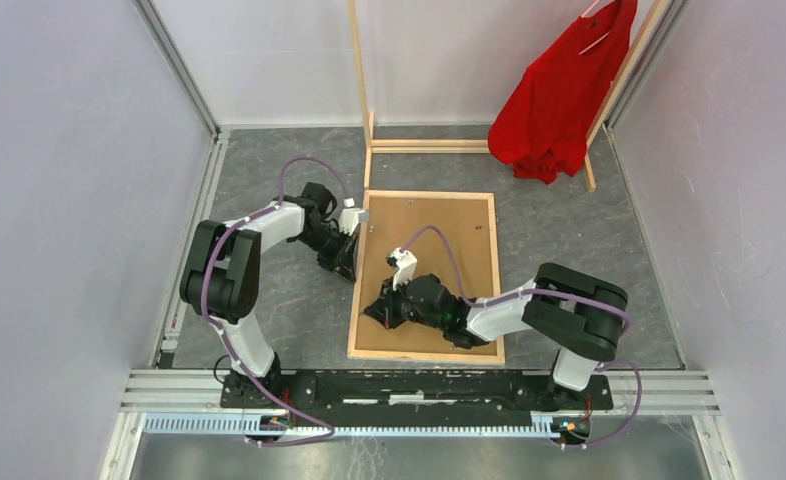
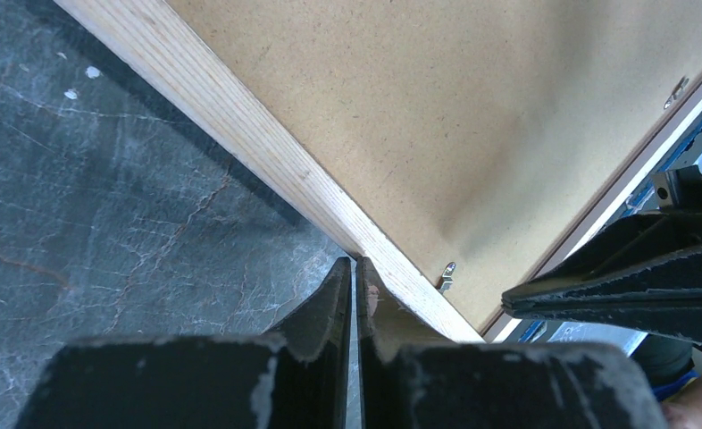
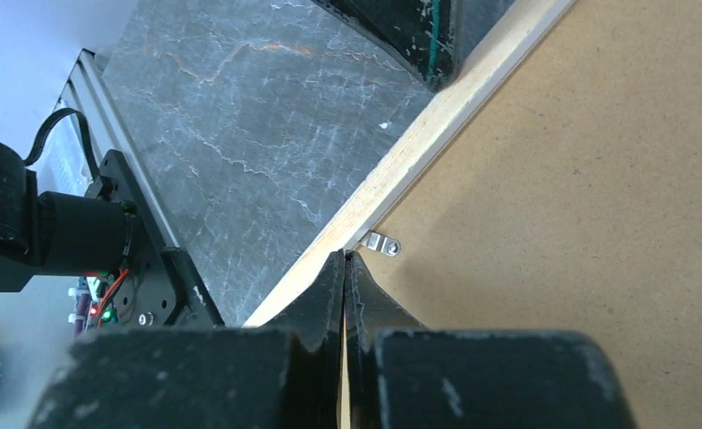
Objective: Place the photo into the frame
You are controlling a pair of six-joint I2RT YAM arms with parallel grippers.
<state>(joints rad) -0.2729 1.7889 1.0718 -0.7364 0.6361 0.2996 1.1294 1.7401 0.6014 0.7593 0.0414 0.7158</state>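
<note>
The frame (image 1: 355, 300) lies back up on the grey table, its light wood rails around the photo's plain brown board back (image 1: 449, 240). The photo's printed side is hidden. My left gripper (image 1: 350, 268) is shut, with its tips (image 2: 355, 261) against the outer side of the frame's left rail (image 2: 267, 152). My right gripper (image 1: 374, 312) is shut, with its tips (image 3: 344, 255) on the same rail (image 3: 419, 143) nearer to me, right beside a small metal clip (image 3: 383, 243). The board (image 3: 580, 223) fills the right part of the right wrist view.
A tall wooden clothes rack (image 1: 361, 80) with a red shirt (image 1: 564, 90) stands at the back. Pale walls close in both sides. A metal rail (image 1: 419, 385) runs along the near edge. Another clip (image 2: 448, 273) sits on the board near the left fingers.
</note>
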